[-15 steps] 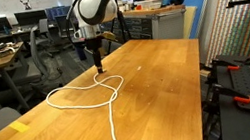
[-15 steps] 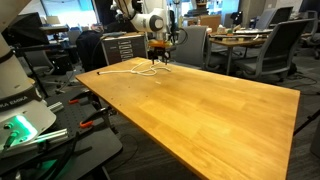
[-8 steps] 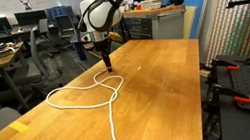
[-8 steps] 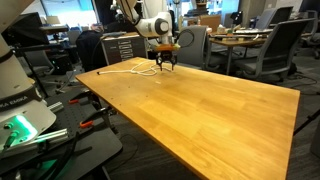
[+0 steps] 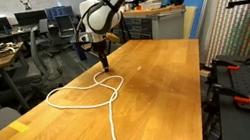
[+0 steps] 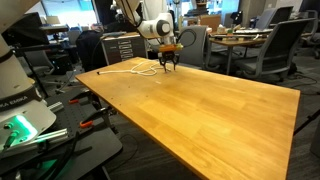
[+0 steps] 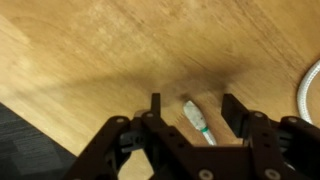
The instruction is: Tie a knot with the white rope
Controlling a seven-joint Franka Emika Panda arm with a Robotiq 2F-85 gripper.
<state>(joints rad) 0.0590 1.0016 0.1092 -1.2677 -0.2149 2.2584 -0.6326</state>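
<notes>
Since the pincer [image 7: 195, 108] hangs low over the counter [image 7: 80, 50] with its jaws partly apart and nothing in them, what matters is the bit sitting right between them. The end of the white rope [image 7: 197, 120] lies flat there, touching neither jaw. Its long axis is tilted but mostly crosswise to the closing line, so I reckon a straight pinch would catch it. In an exterior view the white rope [image 5: 110, 128] runs on in loops toward the counter's near edge.

I could read no text anywhere; the small dark lettering on the white machine [image 6: 14, 88] beside my table [image 6: 220, 110] was too blurred.
</notes>
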